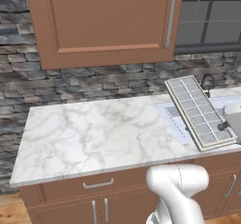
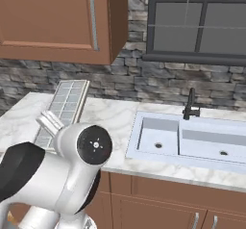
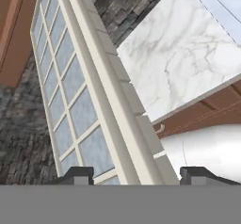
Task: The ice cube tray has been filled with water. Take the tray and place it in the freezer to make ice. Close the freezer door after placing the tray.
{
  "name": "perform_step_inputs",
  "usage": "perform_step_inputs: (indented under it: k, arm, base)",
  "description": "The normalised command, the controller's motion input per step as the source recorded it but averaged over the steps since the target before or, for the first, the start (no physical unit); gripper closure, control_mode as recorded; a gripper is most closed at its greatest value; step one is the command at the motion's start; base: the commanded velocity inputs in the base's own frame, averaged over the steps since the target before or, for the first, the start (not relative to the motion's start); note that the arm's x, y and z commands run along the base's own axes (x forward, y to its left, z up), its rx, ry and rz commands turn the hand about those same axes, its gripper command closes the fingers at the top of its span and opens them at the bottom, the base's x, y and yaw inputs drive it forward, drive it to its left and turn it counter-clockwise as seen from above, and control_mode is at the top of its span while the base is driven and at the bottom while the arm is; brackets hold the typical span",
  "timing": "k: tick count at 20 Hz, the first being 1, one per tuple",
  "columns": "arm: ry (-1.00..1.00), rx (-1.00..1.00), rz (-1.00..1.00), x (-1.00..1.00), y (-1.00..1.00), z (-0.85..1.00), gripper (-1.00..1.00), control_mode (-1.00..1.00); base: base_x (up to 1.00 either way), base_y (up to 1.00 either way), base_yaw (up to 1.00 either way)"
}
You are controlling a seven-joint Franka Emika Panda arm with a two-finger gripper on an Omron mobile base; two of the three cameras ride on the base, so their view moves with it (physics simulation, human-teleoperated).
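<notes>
The ice cube tray (image 1: 195, 110) is an off-white grid of pale blue-grey cells. It hangs tilted above the right end of the marble counter (image 1: 94, 133), beside the sink. My gripper (image 1: 222, 125) is shut on the tray's near end. In the right base view the tray (image 2: 67, 100) rises away from the gripper (image 2: 48, 123), behind my arm. In the hand view the tray (image 3: 75, 91) runs up and away from between the two fingertips, and the gripper (image 3: 136, 175) clamps its end. The freezer is out of view.
A brown wall cabinet (image 1: 103, 20) hangs above the counter, against a stone backsplash (image 1: 28, 82). A double sink (image 2: 187, 141) with a dark faucet (image 2: 190, 105) lies right of the tray, below a window (image 2: 197, 21). Drawers and cabinet doors (image 1: 99, 204) are under the counter.
</notes>
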Motion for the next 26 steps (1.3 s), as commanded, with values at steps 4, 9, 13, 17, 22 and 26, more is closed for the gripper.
perform_step_inputs:
  k: [4,9,13,17,22,26]
  arm:
    - [-0.09,0.0,0.06,-0.34,0.0,0.04,1.0,1.0]
    - [0.0,0.0,0.0,0.0,0.0,0.0,1.0,1.0]
    - [0.0,0.0,0.0,0.0,0.0,0.0,1.0,1.0]
    - [0.0,0.0,0.0,0.0,0.0,0.0,1.0,1.0]
    - [0.0,0.0,0.0,0.0,0.0,0.0,1.0,1.0]
    - [0.0,0.0,0.0,0.0,0.0,0.0,1.0,1.0]
  base:
    - [-0.17,0.0,0.04]
    - [-0.02,0.0,0.01]
    - [-0.35,0.01,-0.03]
    - [-0.74,0.0,-0.2]
    - [-0.99,-0.01,-0.35]
    - [-0.96,-0.1,-0.59]
